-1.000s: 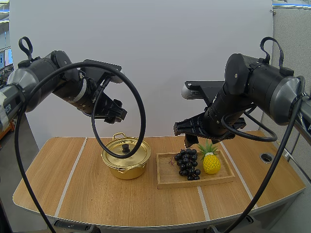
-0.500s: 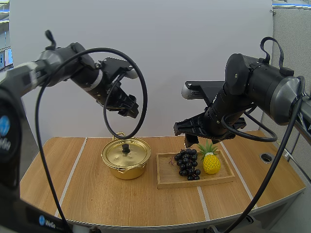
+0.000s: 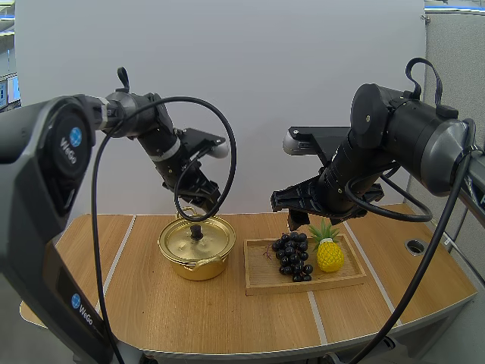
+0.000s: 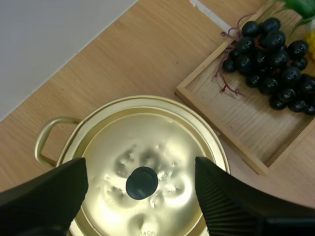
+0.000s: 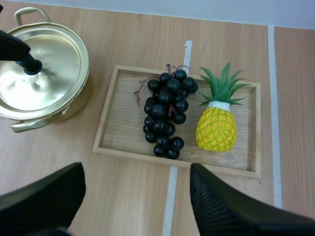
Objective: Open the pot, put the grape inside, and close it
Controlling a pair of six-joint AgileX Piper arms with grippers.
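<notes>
A gold pot [image 3: 196, 252] stands left of centre on the table with its lid [image 4: 147, 162] on, black knob [image 4: 141, 182] upward. My left gripper [image 4: 140, 168] hangs open just above the lid, its fingers either side of the knob without touching it; the high view shows this gripper [image 3: 203, 209] right over the pot. A bunch of dark grapes [image 3: 292, 255] lies in the wooden tray [image 3: 258, 285] to the pot's right. My right gripper [image 5: 135, 171] stands open high above the tray's near edge, hovering over the grapes [image 5: 166, 113] in the high view [image 3: 292, 213].
A yellow toy pineapple [image 3: 329, 251] lies in the tray right of the grapes. The tray [image 5: 106, 129] sits close beside the pot [image 5: 44, 73]. A round hole [image 3: 414, 246] is set in the table at the far right. Bare wood lies in front.
My left arm has swung right and down from the table's left side until its gripper is over the pot lid. The right arm, pot and grapes have not moved.
</notes>
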